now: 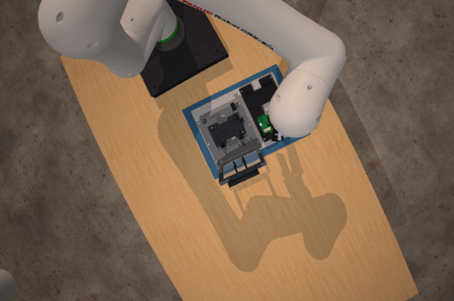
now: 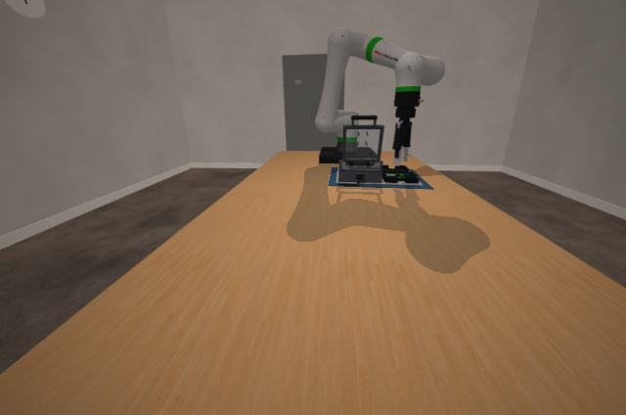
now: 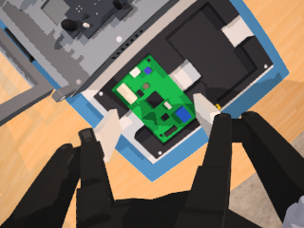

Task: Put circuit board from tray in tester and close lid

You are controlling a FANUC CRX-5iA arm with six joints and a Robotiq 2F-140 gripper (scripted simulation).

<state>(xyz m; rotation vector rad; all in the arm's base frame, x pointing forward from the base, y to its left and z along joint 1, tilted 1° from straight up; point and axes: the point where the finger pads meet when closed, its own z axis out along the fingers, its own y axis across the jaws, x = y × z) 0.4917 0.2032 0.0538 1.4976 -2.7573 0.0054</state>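
The green circuit board (image 1: pixel 262 120) (image 2: pixel 400 175) (image 3: pixel 157 99) lies face up in one pocket of the black tray (image 1: pixel 259 99) (image 3: pixel 209 43), its white connector (image 3: pixel 126 93) at the end toward the tester. My gripper (image 2: pixel 400 161) (image 3: pixel 156 113) is open and empty, pointing down a little above the tray. In the wrist view its fingertips straddle the board at a slant, not in line with the recesses at its long edges. The tester's plate (image 1: pixel 227 129) (image 3: pixel 97 21) holds no board. The lid (image 1: pixel 220 176) (image 2: pixel 344 142) stands open, its black handle (image 1: pixel 243 178) (image 2: pixel 364 117) at the free edge.
The tester stands directly beside the tray on a blue-edged mat (image 1: pixel 211 165) (image 3: pixel 273 85). The tray's other pocket is empty. The raised lid stands at the tester's side away from the robot's base (image 1: pixel 190 48). The forearm hides part of the tray in the top view.
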